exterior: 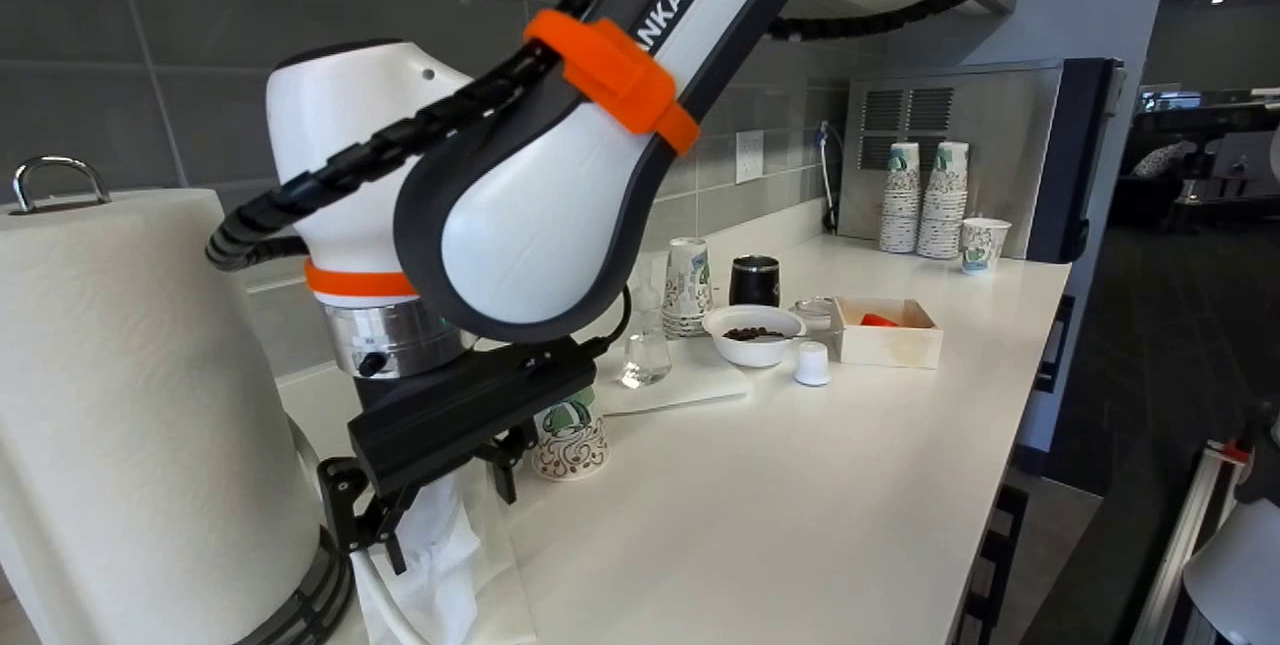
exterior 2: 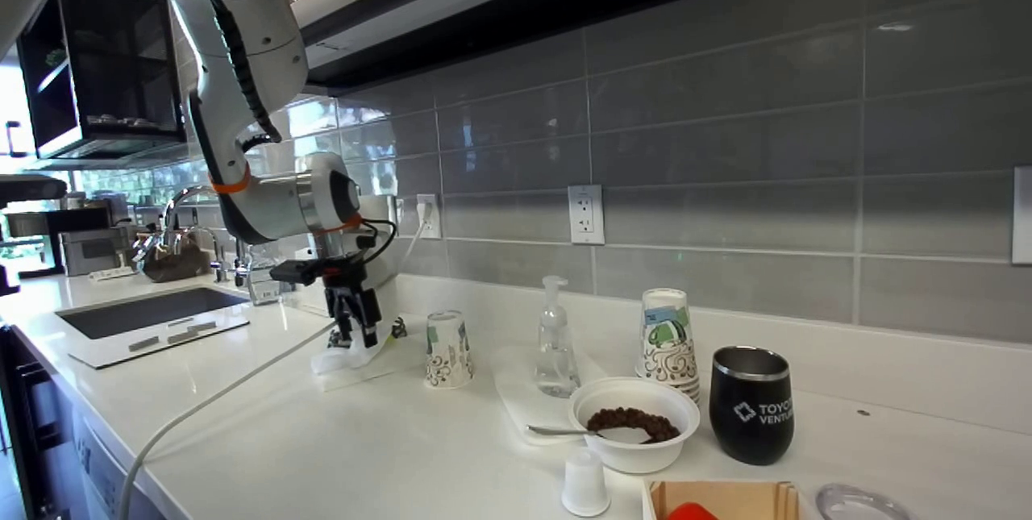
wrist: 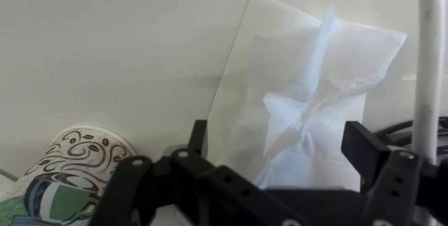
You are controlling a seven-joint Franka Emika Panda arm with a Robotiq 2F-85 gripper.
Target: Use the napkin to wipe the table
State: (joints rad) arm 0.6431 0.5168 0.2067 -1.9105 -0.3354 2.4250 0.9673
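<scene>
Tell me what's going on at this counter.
A robot arm is meant to wipe the countertop with a crumpled white napkin. Right now its hand hangs open over the napkin without holding it, so no wiping is under way. A patterned paper cup and a big paper towel roll stand close by.

On the surface (exterior 2: 387, 455), in an exterior view, a tumbler (exterior 2: 751, 415) stands right of the bowl (exterior 2: 638, 459), a cup stack (exterior 2: 666, 343) behind it, a pump bottle (exterior 2: 555, 351) left, the napkin (exterior 2: 347, 359) farther left.
</scene>
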